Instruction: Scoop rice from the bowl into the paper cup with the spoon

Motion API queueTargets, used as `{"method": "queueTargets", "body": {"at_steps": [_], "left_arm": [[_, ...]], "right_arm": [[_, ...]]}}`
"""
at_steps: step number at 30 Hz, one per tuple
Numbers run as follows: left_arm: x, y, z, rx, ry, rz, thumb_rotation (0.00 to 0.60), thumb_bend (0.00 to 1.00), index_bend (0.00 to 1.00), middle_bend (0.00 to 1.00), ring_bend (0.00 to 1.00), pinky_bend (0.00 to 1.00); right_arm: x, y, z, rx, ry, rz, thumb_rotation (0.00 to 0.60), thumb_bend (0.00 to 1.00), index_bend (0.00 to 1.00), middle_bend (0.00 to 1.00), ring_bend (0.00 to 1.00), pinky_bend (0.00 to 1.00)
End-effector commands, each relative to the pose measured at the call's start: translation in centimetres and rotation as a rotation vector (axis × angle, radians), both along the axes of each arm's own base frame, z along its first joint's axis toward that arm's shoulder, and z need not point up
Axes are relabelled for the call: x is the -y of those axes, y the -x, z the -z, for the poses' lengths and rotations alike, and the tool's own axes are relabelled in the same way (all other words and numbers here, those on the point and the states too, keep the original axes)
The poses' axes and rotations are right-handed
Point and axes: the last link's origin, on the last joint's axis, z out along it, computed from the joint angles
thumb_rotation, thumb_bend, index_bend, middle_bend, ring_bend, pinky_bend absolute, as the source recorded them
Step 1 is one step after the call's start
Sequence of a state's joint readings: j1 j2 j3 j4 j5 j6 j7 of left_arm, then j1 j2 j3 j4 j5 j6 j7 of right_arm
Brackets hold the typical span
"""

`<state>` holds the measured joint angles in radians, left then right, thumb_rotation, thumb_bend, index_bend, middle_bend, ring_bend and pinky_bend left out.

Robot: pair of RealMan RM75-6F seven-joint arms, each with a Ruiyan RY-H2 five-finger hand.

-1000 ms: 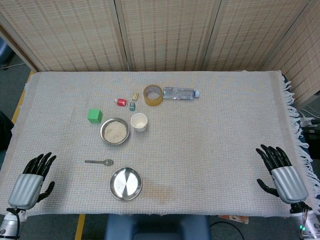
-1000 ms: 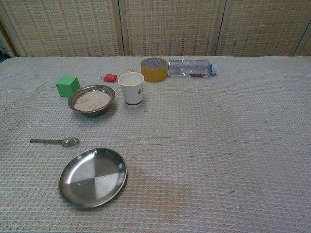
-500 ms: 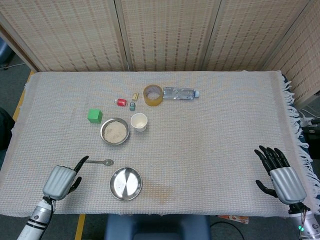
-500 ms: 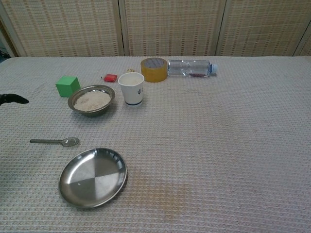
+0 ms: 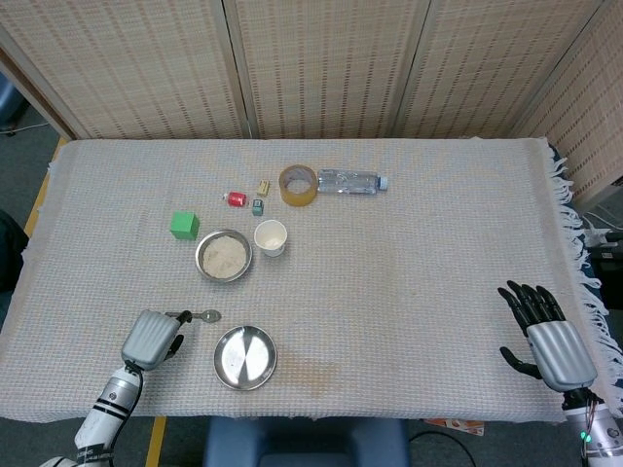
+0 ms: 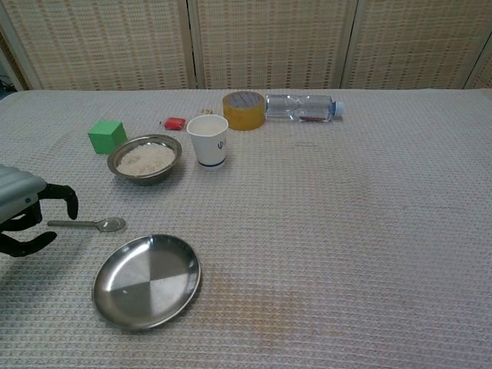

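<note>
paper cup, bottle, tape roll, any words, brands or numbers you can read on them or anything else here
paper cup: a small dark mark on its side, too small to read.
water bottle: a label band, blurred, not readable.
tape roll: no text visible.
small red item: too small to tell.
No legible text anywhere.

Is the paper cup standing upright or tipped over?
Upright: the paper cup stands on its base beside the rice bowl, its open mouth facing up.

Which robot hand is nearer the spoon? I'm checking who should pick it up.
Left. The left robot hand is right at the handle end of the spoon; the right robot hand sits far across the table by its right edge.
</note>
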<state>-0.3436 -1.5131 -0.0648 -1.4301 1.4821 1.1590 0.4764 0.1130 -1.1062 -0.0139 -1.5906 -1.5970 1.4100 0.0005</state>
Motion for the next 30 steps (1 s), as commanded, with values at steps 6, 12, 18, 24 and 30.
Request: {"method": "queueTargets", "body": {"at_steps": [6,12,18,24,30], "left_arm": [[-1.2,0.5,1.3,-0.005,-0.017,-0.012,0.600,0.41,0.40,1.00,1.00,1.00],[-1.6,0.6,2.0,-0.002,-0.023,-0.019,0.600,0.41,0.40,1.00,1.00,1.00],[-2.1,0.7,2.5,-0.003,-0.028,-0.026,0.600,0.41,0.39,1.00,1.00,1.00],[-2.5,0.7,2.7,0.002,-0.041,-0.029,0.600,0.41,0.40,1.00,1.00,1.00],[-2.8,0.8,3.0,-0.002,-0.040,-0.042,0.600,0.41,0.40,1.00,1.00,1.00]], "right_arm": [[0.1,0.1,0.0,0.002,-0.001,0.009,0.600,0.17,0.00,0.00,0.00,0.00],[0.0,0.1,-0.2,0.006,0.002,0.010,0.600,0.17,0.00,0.00,0.00,0.00],[0.1,0.1,-0.2,0.006,-0.002,0.012,0.600,0.17,0.00,0.00,0.00,0.00],[0.1,0.1,-0.1,0.003,-0.006,0.015,0.600,0.17,0.00,0.00,0.00,0.00],[0.1,0.1,-0.1,0.001,-0.007,0.017,0.600,0.17,0.00,0.00,0.00,0.00]]}}
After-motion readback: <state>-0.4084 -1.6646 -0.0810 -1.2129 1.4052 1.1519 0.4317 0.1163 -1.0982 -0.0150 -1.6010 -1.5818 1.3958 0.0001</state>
